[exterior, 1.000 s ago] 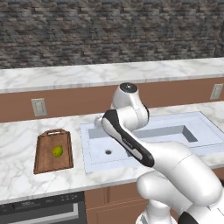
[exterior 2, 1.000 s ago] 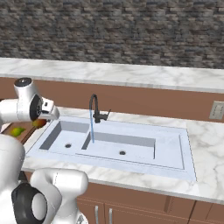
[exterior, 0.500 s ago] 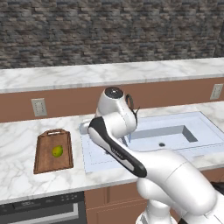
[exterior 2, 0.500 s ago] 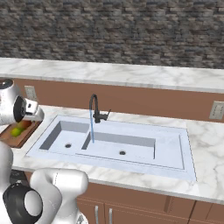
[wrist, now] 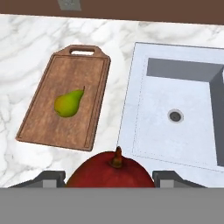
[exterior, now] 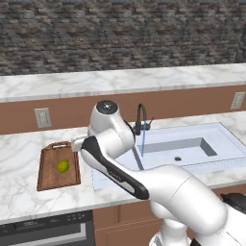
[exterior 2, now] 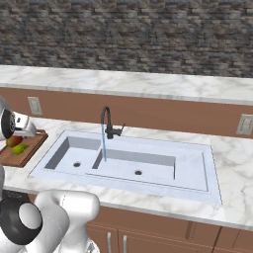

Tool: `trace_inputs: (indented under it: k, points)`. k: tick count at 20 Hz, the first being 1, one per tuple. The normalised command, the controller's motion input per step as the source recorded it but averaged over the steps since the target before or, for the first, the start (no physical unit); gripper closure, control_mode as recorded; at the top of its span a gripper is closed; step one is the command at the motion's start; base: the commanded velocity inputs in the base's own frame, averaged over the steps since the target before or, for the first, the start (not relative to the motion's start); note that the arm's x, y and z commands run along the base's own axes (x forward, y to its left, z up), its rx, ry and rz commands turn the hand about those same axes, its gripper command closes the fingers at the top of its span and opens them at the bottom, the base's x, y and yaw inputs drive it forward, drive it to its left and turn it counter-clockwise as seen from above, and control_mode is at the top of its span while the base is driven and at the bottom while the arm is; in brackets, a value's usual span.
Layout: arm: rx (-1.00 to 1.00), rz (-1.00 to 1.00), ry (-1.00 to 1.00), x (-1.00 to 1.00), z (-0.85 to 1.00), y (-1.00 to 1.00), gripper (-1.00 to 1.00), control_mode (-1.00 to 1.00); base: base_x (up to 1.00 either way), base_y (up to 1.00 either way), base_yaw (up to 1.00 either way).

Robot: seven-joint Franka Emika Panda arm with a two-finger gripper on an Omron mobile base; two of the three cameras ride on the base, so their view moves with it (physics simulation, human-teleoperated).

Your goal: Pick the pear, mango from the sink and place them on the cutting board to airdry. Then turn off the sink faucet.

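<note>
The arm reached left over the counter, its gripper clamped on the red, stemmed mango; 1 yellow-green pear lay on the board.

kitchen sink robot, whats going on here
The robot arm is carrying the mango in its hand, above the counter between the sink and the cutting board. The pear already lies on the board. Water is running from the faucet into the sink, so the mango is not yet set down and the tap is not yet shut off.
</note>
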Motion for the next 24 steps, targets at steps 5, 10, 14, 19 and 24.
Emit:
trace_inputs:
  k: [5, 10, 14, 19, 24]
  points:
    - [0.0, 0.0, 0.0, 0.0, 0.0, 0.29, 1.0, -1.0, 0.0, 0.0, 0.0]
    - [0.0, 0.0, -0.01, 0.0, -0.02, 0.29, 1.0, -1.0, 0.0, 0.0, 0.0]
    - [0.0, 0.0, -0.02, 0.0, -0.03, 0.37, 1.0, -1.0, 0.0, 0.0, 0.0]
    - [0.0, 0.0, -0.02, 0.0, -0.04, 0.32, 1.0, -1.0, 0.0, 0.0, 0.0]
    - [0.03, 0.0, 0.0, 0.0, -0.12, 0.26, 1.0, -1.0, 0.0, 0.0, 0.0]
